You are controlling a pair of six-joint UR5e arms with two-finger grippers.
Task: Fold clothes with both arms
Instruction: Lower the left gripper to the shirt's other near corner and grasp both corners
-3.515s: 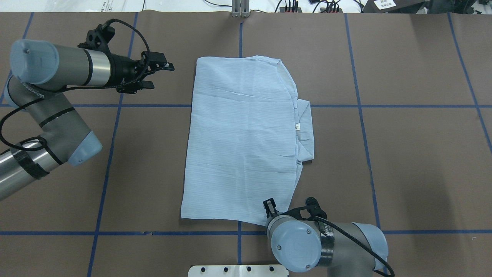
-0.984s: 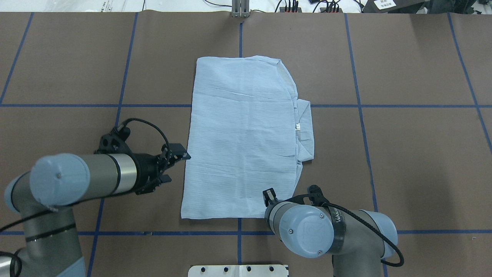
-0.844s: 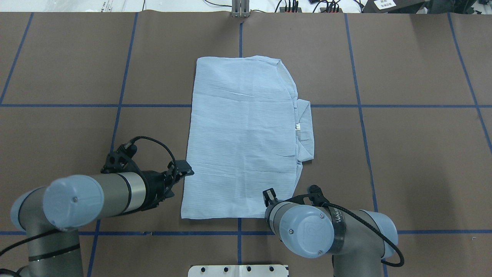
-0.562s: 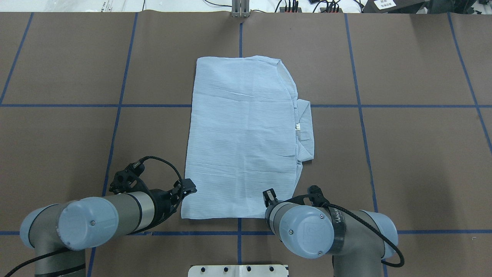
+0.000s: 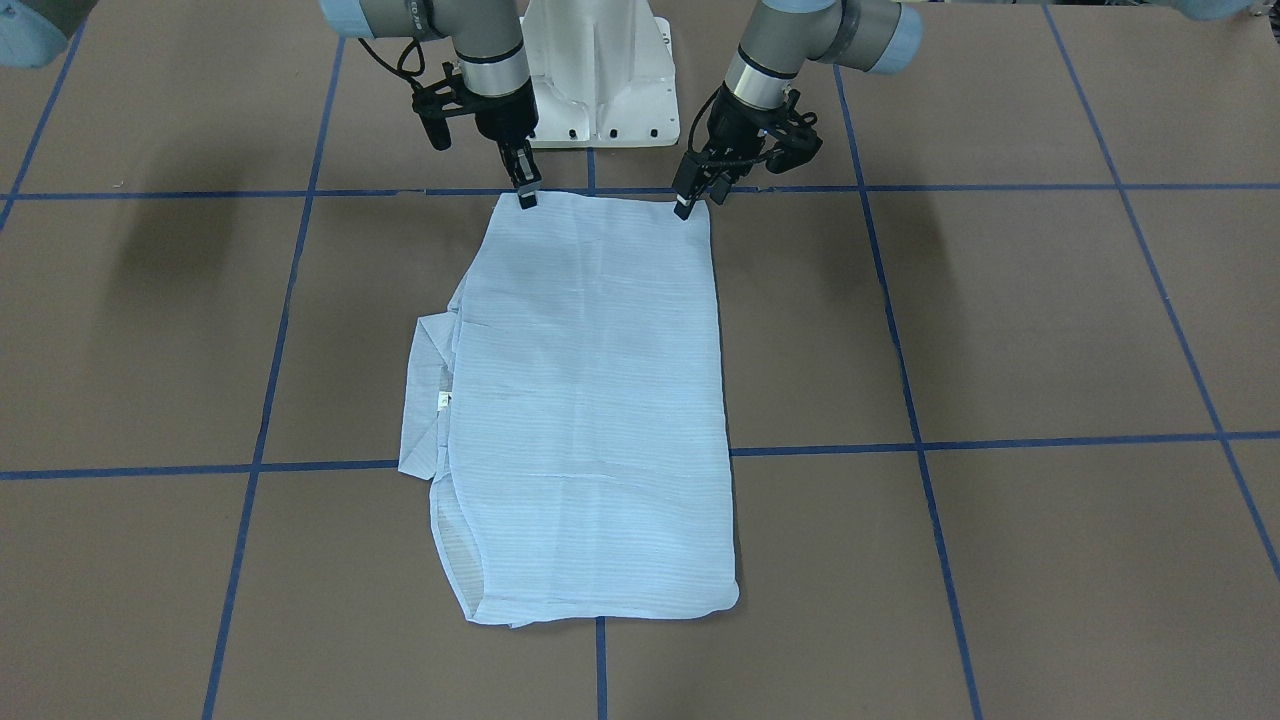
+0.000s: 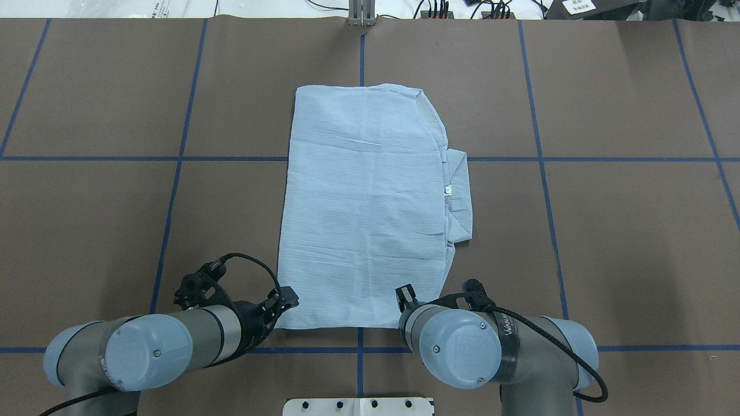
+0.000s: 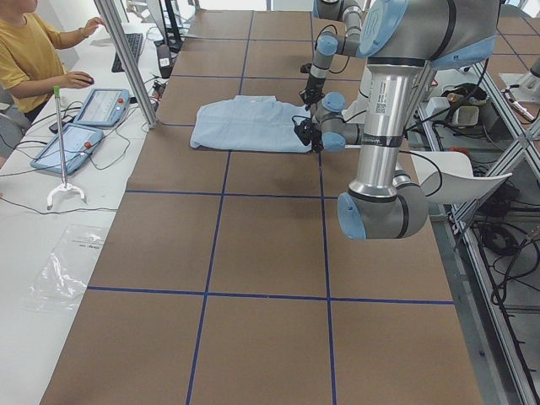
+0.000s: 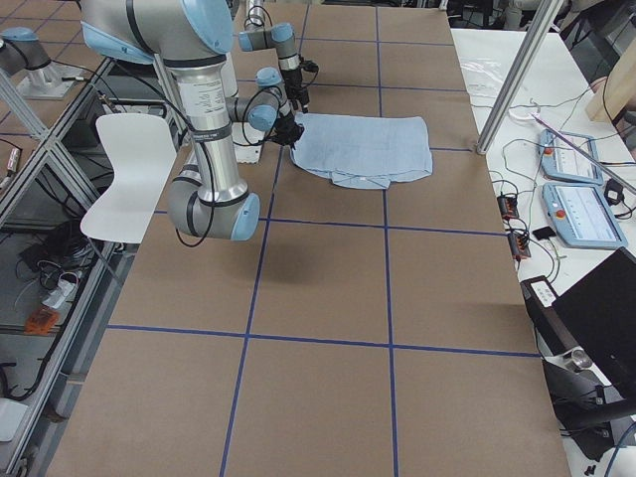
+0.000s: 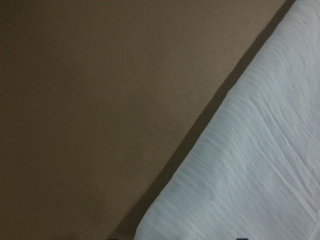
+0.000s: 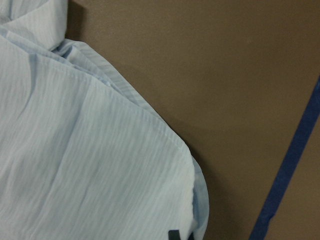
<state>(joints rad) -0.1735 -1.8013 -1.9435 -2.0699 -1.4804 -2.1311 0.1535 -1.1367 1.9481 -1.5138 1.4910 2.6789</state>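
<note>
Grasping near corners of thin pale-blue striped shirt (image 5: 590,400): R claw (image 5: 525,195) seems pinched on it, L claw (image 5: 686,205) gape unclear. Nxt: joint lift, fold fwd.

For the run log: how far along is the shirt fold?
Done: shirt lies flat, folded to a narrow rectangle. In hand: left gripper and right gripper sit at its two robot-side corners; grasp unclear. Left: lifting that edge and folding it over.
</note>
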